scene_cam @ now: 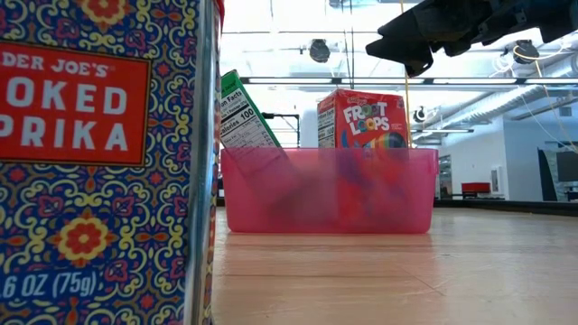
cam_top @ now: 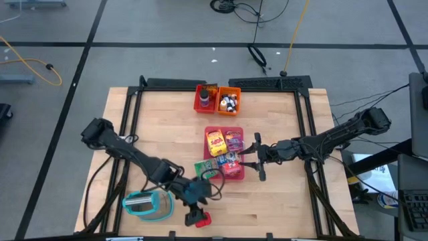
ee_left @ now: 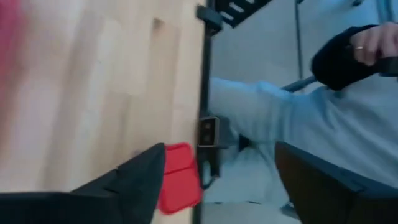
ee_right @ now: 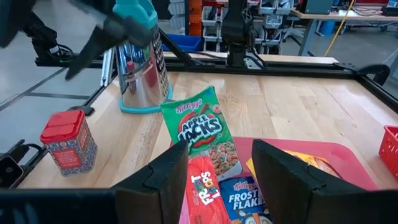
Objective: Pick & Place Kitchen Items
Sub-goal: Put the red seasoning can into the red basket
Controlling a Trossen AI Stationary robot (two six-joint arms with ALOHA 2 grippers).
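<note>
A red-lidded patterned paprika tin (ee_right: 68, 142) stands upright on its base near the table's near edge (cam_top: 202, 219), huge in the low view (scene_cam: 90, 162). My left gripper (cam_top: 196, 214) hovers open just above it, touching nothing. My right gripper (cam_top: 259, 158) is open above the right side of the pink tray (cam_top: 215, 130). Its fingers hang well above the Froot Loops box (ee_right: 202, 186) without touching. A Frosted Flakes box (ee_right: 242, 193) and a yellow box (cam_top: 215, 142) lie in the tray. A green Apple Jacks box (ee_right: 199, 130) leans on the tray's rim.
A metal grater with a teal handle (cam_top: 147, 204) stands left of the tin. Red (cam_top: 204, 98) and orange (cam_top: 229, 101) bins with small bottles sit at the far edge. A person in light blue trousers (ee_left: 298, 118) is beyond the near edge.
</note>
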